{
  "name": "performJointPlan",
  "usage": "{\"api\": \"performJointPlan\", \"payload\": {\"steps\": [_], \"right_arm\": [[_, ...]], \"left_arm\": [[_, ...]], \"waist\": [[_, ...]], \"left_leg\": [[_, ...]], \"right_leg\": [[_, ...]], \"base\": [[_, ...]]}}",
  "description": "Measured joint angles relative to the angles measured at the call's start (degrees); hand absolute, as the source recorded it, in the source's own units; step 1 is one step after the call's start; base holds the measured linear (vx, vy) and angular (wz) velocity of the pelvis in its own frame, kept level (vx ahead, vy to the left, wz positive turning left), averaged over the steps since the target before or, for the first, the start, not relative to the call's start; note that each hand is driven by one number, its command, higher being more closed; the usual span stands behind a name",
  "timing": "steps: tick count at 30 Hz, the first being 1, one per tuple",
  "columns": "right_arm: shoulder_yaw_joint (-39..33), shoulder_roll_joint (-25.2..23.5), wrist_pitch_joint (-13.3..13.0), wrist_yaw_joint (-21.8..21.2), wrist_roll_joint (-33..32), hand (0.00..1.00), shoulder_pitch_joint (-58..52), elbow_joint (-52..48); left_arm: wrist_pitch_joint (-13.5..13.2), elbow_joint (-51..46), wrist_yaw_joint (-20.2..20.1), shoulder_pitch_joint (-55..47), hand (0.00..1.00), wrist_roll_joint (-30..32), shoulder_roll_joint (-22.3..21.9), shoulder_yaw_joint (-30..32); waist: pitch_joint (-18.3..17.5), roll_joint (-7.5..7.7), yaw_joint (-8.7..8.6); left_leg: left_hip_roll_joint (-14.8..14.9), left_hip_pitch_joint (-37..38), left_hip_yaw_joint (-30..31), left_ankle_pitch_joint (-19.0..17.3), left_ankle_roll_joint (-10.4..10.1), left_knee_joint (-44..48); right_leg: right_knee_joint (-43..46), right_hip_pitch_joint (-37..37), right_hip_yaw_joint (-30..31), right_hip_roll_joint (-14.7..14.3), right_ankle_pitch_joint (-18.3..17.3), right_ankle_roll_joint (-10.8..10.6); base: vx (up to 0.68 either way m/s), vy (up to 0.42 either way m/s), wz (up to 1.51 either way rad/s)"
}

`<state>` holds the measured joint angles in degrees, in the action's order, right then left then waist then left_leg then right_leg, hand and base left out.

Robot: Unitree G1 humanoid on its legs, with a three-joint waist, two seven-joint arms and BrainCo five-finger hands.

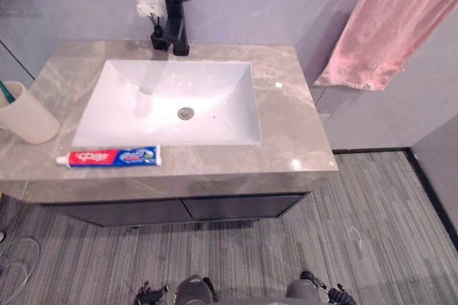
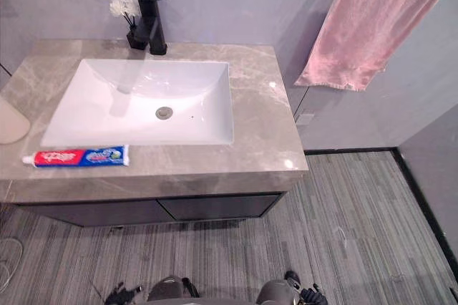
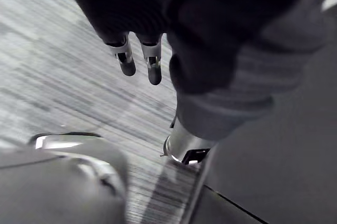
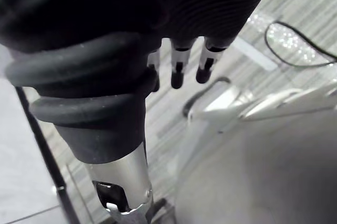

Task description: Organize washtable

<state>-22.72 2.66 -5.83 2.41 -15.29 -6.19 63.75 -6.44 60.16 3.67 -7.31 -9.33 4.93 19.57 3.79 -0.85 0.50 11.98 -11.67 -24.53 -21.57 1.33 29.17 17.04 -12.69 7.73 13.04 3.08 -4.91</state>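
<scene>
At counter (image 1: 286, 115) front: toothpaste (image 1: 109, 156) lying far from hands
Left hand (image 3: 126, 60), right hand (image 4: 177, 71): hanging straight-fingered, empty
Cup (image 1: 28, 115): we're seeing it cropped

2 head eyes look down on the same washtable (image 1: 286, 119); wrist cameras closely face floor (image 3: 52, 50).
</scene>
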Motion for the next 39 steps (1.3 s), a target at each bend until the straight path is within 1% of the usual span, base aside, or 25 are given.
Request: {"api": "performJointPlan", "payload": {"steps": [1,3,4,5,6,7,8,10,13,15,17,19,20,21,22,23,25,26,31,32,35,36,37,38,39], "right_arm": [[0.65,0.05,-0.09,-0.01,0.00,0.00,-0.17,-0.03],[1.30,-0.02,-0.34,-0.17,-0.04,0.00,-0.32,-0.37],[1.25,0.00,-0.34,-0.16,-0.22,0.00,-0.39,-0.33],[1.08,0.19,-0.36,-0.16,-1.00,0.00,-0.52,-0.27],[1.07,0.21,-0.37,-0.15,-1.04,0.00,-0.64,-0.15],[0.77,0.06,-0.29,-0.16,-0.88,0.00,-1.05,0.22],[0.48,0.32,-0.27,-0.12,-0.83,0.00,-1.25,0.32],[-1.77,0.20,-0.30,-0.17,-0.88,0.00,-1.44,0.36],[-2.87,0.23,-0.13,-0.05,-0.16,0.00,-1.28,0.56],[-2.94,0.28,-0.20,0.10,0.05,0.00,0.16,0.41],[-0.43,0.84,-0.78,0.04,-0.38,0.00,2.17,-0.27],[1.03,1.22,-1.18,0.08,-0.62,0.00,2.74,-1.74],[1.32,1.53,-1.70,0.07,-0.62,0.00,2.77,-2.27],[1.41,2.24,-2.09,0.08,-0.61,0.00,2.73,-2.38],[1.46,3.03,-2.08,0.08,-0.59,0.00,2.83,-2.23],[2.26,2.21,-1.95,0.08,-0.58,0.00,2.69,-2.03],[3.35,0.96,-1.57,-0.10,-0.46,0.00,0.60,-1.90],[3.33,0.02,-1.33,-0.10,-0.37,0.00,-0.31,-1.46],[2.94,-1.17,-1.06,-0.03,0.07,0.00,-1.07,-0.70],[2.86,-1.21,-1.14,0.08,0.08,0.00,-1.07,-0.86],[3.00,-0.94,-1.16,1.11,0.00,0.00,-0.91,-2.08],[3.64,-0.02,-1.10,1.58,0.15,0.00,-0.72,-2.06],[4.12,0.33,-1.07,1.71,0.13,0.00,-0.44,-2.09],[4.94,0.63,-1.09,2.06,0.17,0.00,-0.12,-2.21],[5.48,0.71,-1.05,2.41,0.21,0.00,-0.36,-2.09]], "left_arm": [[-0.32,-0.02,-0.08,0.10,0.00,0.40,0.17,-0.24],[-0.46,0.22,-0.96,0.34,0.00,1.25,0.21,-1.98],[-0.31,0.64,-1.16,0.39,0.00,1.67,-0.04,-1.98],[-0.03,1.22,-1.25,0.40,0.00,3.00,-0.40,-1.99],[0.00,1.22,-1.27,0.35,0.00,3.41,-0.65,-1.98],[-0.01,1.19,-1.48,0.08,0.00,4.46,-1.05,-2.26],[0.10,1.40,-1.73,0.05,0.00,5.42,-1.94,-2.48],[0.41,1.14,-2.54,-0.04,0.00,5.62,-2.53,-2.18],[0.27,0.88,-2.55,0.07,0.00,5.33,-3.53,0.69],[0.27,1.17,-2.51,-0.76,0.00,5.20,-3.70,1.38],[0.28,1.18,-2.53,-1.67,0.00,4.91,-3.49,1.33],[-0.05,1.22,-2.37,-1.48,0.00,4.93,-3.35,1.26],[-0.16,1.26,-2.26,-1.46,0.00,4.99,-3.32,1.12],[-0.17,1.33,-2.04,-1.42,0.00,5.06,-3.75,0.60],[-0.16,1.44,-1.90,-1.30,0.00,5.09,-3.85,0.50],[-0.12,1.27,-1.80,-1.05,0.00,5.07,-2.48,-0.26],[-0.19,0.98,-1.03,-0.77,0.00,5.01,-0.93,-3.04],[-0.26,0.94,-0.98,-0.48,0.00,4.93,0.01,-4.31],[-0.61,1.13,-1.06,1.28,0.00,4.85,1.24,-9.53],[-0.65,1.18,-1.05,1.52,0.00,4.88,1.51,-10.31],[-0.72,1.69,-1.05,2.32,0.00,5.07,1.38,-12.79],[-0.67,2.15,-1.05,2.09,0.00,5.06,0.82,-12.59],[-0.72,2.38,-1.06,1.99,0.00,5.06,0.66,-12.47],[-0.57,2.44,-1.14,1.67,0.00,5.05,0.36,-12.27],[-0.49,2.44,-1.14,1.58,0.00,5.03,0.46,-12.17]], "waist": [[0.00,0.00,-0.02],[0.09,0.11,0.07],[0.19,-0.03,0.08],[0.41,-0.12,-0.18],[0.64,-0.25,-0.39],[1.18,-0.58,-0.88],[1.30,-0.36,-1.13],[1.48,-1.26,-0.97],[1.81,-0.75,0.70],[2.09,-0.58,1.94],[2.12,-0.49,1.91],[2.06,-0.34,1.83],[2.03,-0.40,1.57],[1.92,-0.82,1.17],[1.54,-1.26,1.13],[1.91,0.54,0.64],[1.36,1.79,0.29],[0.85,2.56,0.29],[-0.03,3.43,0.08],[0.04,3.20,0.13],[0.16,2.02,0.15],[-0.09,0.91,0.30],[-0.01,0.35,0.30],[0.44,-0.43,-0.22],[0.41,-0.12,-0.13]], "left_leg": [[-0.74,1.13,-0.62,0.78,0.47,-2.18],[-5.27,5.15,-2.29,3.69,2.24,-10.68],[-6.30,6.19,-2.38,4.26,2.51,-12.59],[-8.26,9.17,-2.55,5.61,3.14,-16.56],[-9.00,10.33,-2.51,6.11,3.25,-17.78],[-10.75,12.10,-1.84,6.41,3.18,-18.90],[-11.60,13.10,-0.44,6.39,3.16,-18.71],[-12.03,12.83,2.37,6.30,2.96,-15.76],[-11.59,6.79,6.28,6.36,-1.80,-2.64],[-8.97,4.81,6.65,4.47,-2.53,3.34],[-2.17,4.51,7.81,3.53,-2.40,4.12],[1.44,4.65,9.81,4.08,-3.33,-0.42],[3.29,5.88,10.58,5.62,-5.03,-5.56],[4.48,7.25,11.89,9.39,-8.20,-11.63],[2.95,7.97,13.32,8.97,-11.27,-13.31],[0.22,7.98,13.38,9.23,-10.32,-13.72],[-2.52,7.45,13.43,8.63,-8.74,-12.53],[-3.99,7.21,13.31,7.93,-7.94,-10.84],[-5.15,7.43,12.01,6.37,-6.79,-10.88],[-5.17,7.31,11.65,6.36,-6.76,-11.15],[-4.62,6.16,9.31,6.30,-6.07,-11.92],[-3.94,7.13,7.84,7.35,-4.75,-14.26],[-3.40,7.76,7.12,8.44,-3.89,-15.36],[-2.93,8.69,6.53,9.57,-3.75,-16.66],[-2.97,9.36,6.62,10.11,-4.06,-17.27]], "right_leg": [[-0.05,0.49,-0.27,-1.36,-0.99,-0.68],[0.84,0.64,-1.76,-6.49,-7.62,-0.52],[1.24,0.66,-1.50,-8.20,-9.20,-0.47],[1.59,0.70,-0.25,-13.14,-11.40,-0.02],[1.38,0.70,0.40,-15.33,-11.45,0.07],[-0.38,0.87,0.55,-18.15,-11.08,2.55],[-0.08,1.67,-0.80,-17.57,-11.19,5.91],[-0.90,3.49,-1.12,-16.72,-11.62,5.50],[-4.06,5.90,-0.86,-14.40,-10.58,4.97],[-6.62,7.18,1.29,-13.70,-9.34,4.50],[-7.60,7.17,3.40,-12.62,-8.53,3.42],[-7.68,6.16,4.39,-10.45,-8.36,1.29],[-7.42,5.26,4.52,-8.76,-8.43,-0.43],[-7.12,4.62,4.46,-7.31,-8.82,-2.65],[-7.02,4.32,4.74,-6.56,-8.93,-3.86],[-6.72,4.24,4.07,-3.87,-8.98,-4.89],[-5.71,4.50,0.38,-1.12,-8.47,-5.22],[-6.00,5.03,-0.57,0.67,-6.96,-7.20],[-9.25,5.17,-1.42,2.43,-1.41,-7.97],[-9.48,4.73,-1.41,2.38,-0.53,-7.81],[-9.25,1.65,-3.56,1.07,3.76,-2.85],[-11.20,1.22,-5.13,-0.51,9.03,-2.43],[-11.17,1.26,-5.52,-1.28,9.59,-1.87],[-3.82,0.43,-6.72,-2.63,3.78,-0.82],[0.61,0.40,-7.58,-3.27,0.22,-0.85]], "base": [[0.04,0.304,-0.31],[0.03,0.293,-0.30],[0.03,0.217,-0.06],[0.04,0.106,0.13],[0.08,0.112,0.37],[0.11,0.100,0.44],[0.15,0.117,0.53],[0.12,0.088,0.30],[0.12,0.063,0.03],[0.07,0.112,-0.44],[0.04,0.148,-0.50],[0.00,0.293,-0.20],[-0.02,0.483,-0.06],[-0.03,0.402,-0.01],[-0.04,0.421,0.07],[-0.03,0.363,0.24],[-0.02,0.272,0.22],[-0.02,0.179,0.02],[-0.09,0.147,-0.17],[-0.13,0.060,-0.36],[-0.15,0.054,-0.50],[-0.09,0.045,-0.51],[-0.08,0.056,-0.41],[-0.02,0.030,-0.05],[0.00,0.002,0.08]]}}
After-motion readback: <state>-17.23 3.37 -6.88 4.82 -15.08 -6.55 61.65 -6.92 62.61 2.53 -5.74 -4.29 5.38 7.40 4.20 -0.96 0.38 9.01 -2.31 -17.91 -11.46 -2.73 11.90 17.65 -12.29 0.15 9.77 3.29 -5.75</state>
